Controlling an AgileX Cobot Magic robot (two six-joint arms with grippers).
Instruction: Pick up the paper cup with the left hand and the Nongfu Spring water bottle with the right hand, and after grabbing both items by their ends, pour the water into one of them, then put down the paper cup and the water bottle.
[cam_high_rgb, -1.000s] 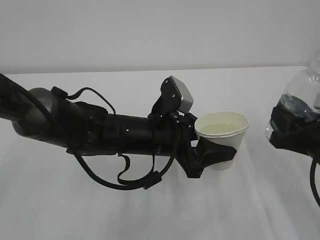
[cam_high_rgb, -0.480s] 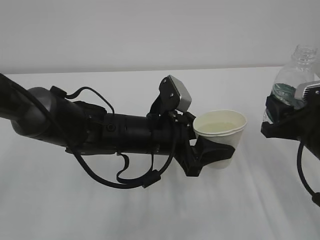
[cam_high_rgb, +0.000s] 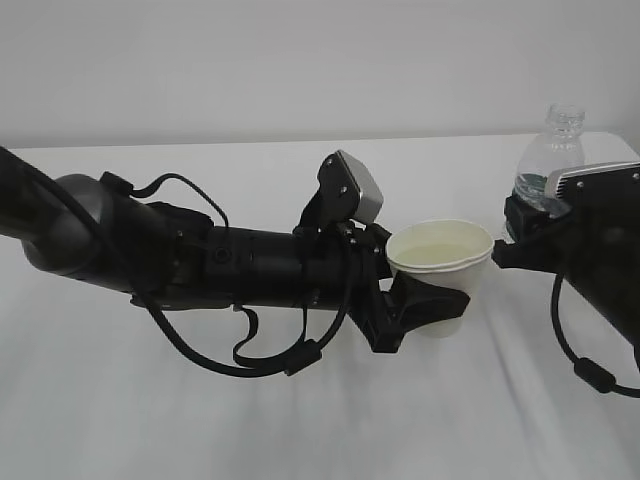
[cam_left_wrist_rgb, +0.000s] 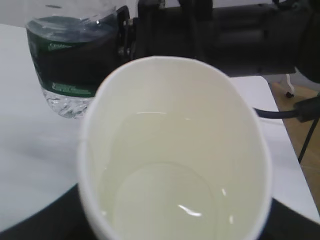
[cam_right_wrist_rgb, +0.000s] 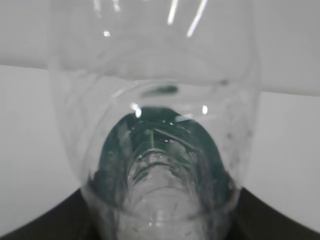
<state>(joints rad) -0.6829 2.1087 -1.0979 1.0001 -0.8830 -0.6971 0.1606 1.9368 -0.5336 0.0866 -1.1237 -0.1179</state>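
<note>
Both sets of jaws are clamped on their loads. From the exterior view, I have the left hand (cam_high_rgb: 425, 312) wrapped around the lower body of the paper cup (cam_high_rgb: 440, 270), upright near the middle of the table (cam_high_rgb: 300, 420). The right hand (cam_high_rgb: 515, 240) grips the Nongfu Spring water bottle (cam_high_rgb: 548, 160) at its green label, upright by the table's far right corner.

In the left wrist view, the cup's cream wall holds water (cam_left_wrist_rgb: 160, 200) that fills the lower part of it, clear with small glints; the bottle stands just behind.

In the right wrist view I look up the ribbed clear body; it seems nearly empty, though the blur leaves me unsure.

Pouring looks done, so I would lower both straight down, keep the cup level, and release only once each base rests flat.
</note>
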